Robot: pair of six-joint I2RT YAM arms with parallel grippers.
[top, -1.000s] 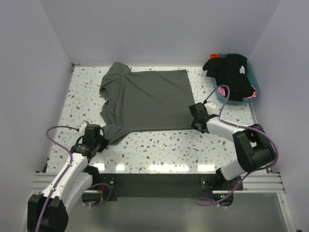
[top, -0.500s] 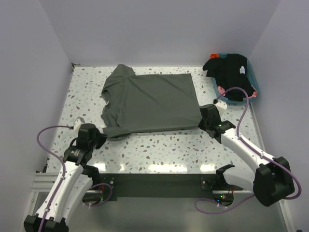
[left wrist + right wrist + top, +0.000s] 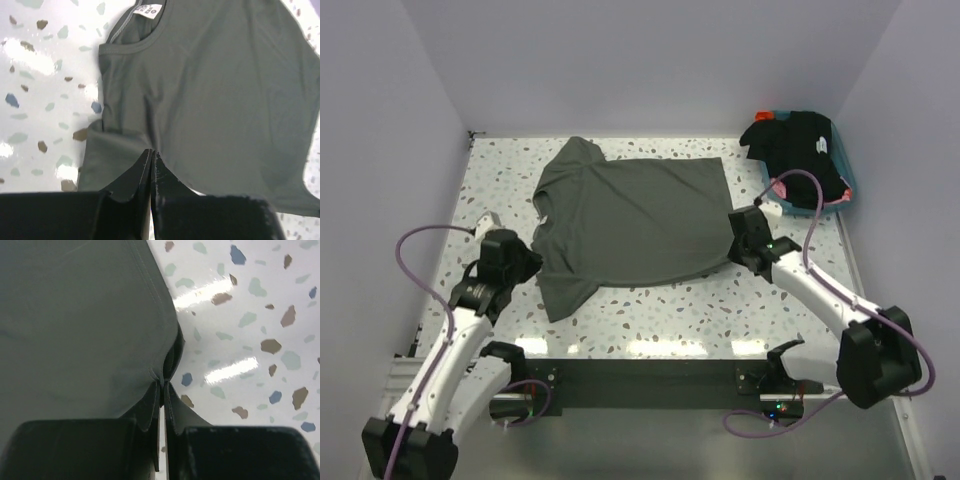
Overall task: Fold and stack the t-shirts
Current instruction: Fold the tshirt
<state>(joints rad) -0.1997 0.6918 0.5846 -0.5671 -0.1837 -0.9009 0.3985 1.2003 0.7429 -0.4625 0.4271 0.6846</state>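
From above, the right wrist hides where its arm grips, and the teal plastic tub shows only a rim beneath heaped black t-shirts. The plain dark olive-grey t-shirt lies spread, lightly wrinkled, mid speckled white bench. The left pincer is shut on nothing above its edge near the collar, and the right pincer is clenched on its hem corner. Since half a second ago the near-left sleeve has spread out nearer

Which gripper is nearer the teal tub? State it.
Right. The right gripper pinches the olive t-shirt just short of the teal tub; the left gripper is across the shirt.
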